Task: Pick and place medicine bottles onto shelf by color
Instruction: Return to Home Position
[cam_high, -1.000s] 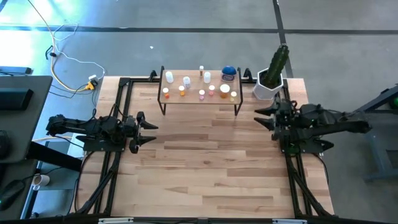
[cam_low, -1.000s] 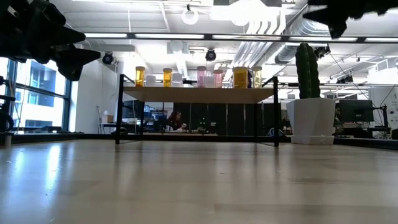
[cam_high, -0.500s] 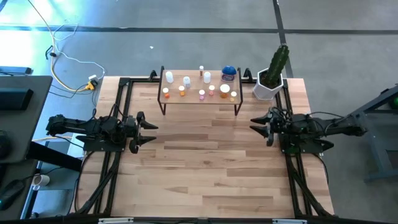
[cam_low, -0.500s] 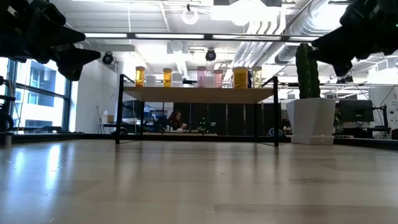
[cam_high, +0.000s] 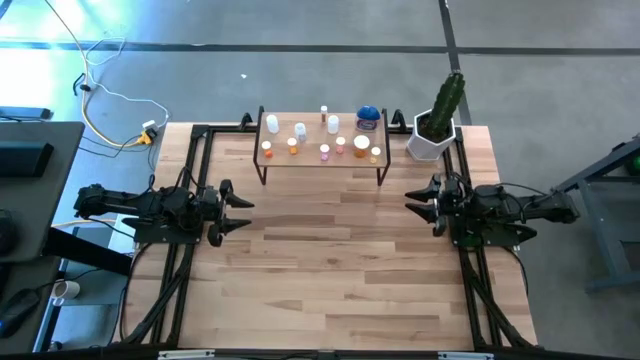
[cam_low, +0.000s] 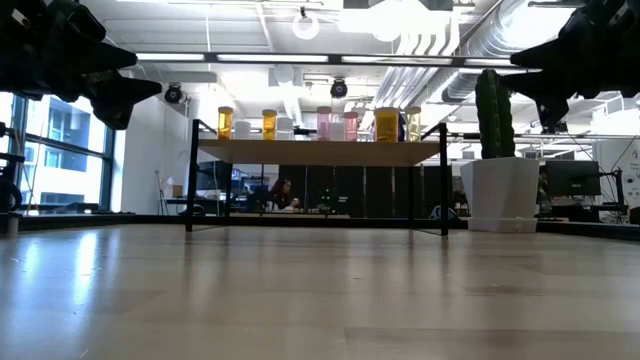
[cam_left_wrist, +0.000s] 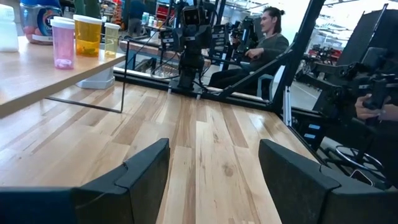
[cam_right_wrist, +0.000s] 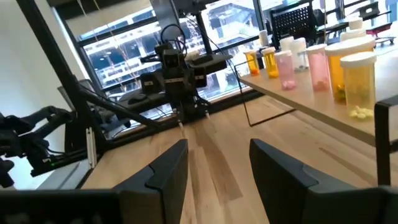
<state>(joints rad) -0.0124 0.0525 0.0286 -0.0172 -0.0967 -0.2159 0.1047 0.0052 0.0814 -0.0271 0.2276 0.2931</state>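
– Orange, white and pink plastic medicine bottles (cam_high: 325, 152)?
– All upright on the low light-wood shelf (cam_high: 312, 140) at the wooden worktop's (cam_high: 330, 270) far edge. My left gripper (cam_high: 245, 213) and right gripper (cam_high: 412, 203) hover near its side edges, jaws released, empty.

Bottles (cam_high: 325, 151) on shelf (cam_high: 310, 159) (plant (cam_high: 440, 118) beside)

No legible text or numbers
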